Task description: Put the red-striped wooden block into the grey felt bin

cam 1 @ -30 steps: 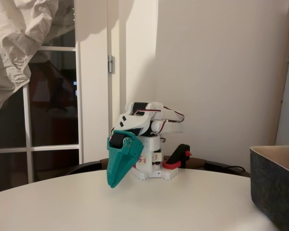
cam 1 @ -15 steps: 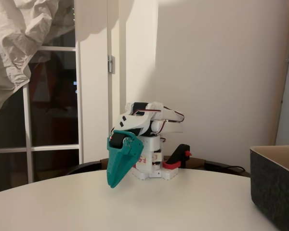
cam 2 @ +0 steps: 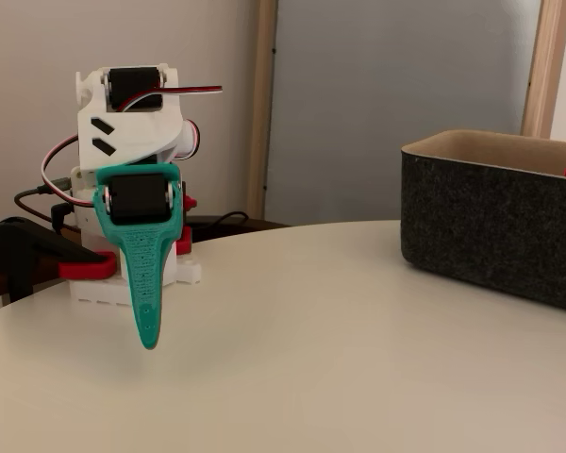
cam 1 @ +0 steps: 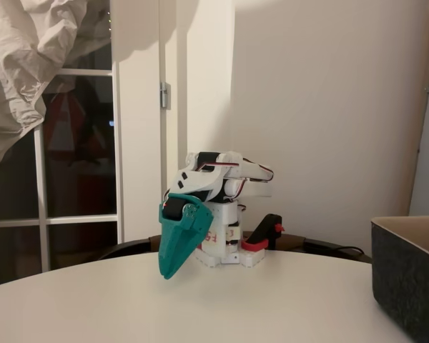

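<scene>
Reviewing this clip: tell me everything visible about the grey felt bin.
The grey felt bin is a large dark charcoal box of fuzzy felt with straight walls and a lighter tan inside. It stands upright on the white table, at the right in both fixed views, well apart from the pincer. A small red bit peeks above its far-right rim.
</scene>
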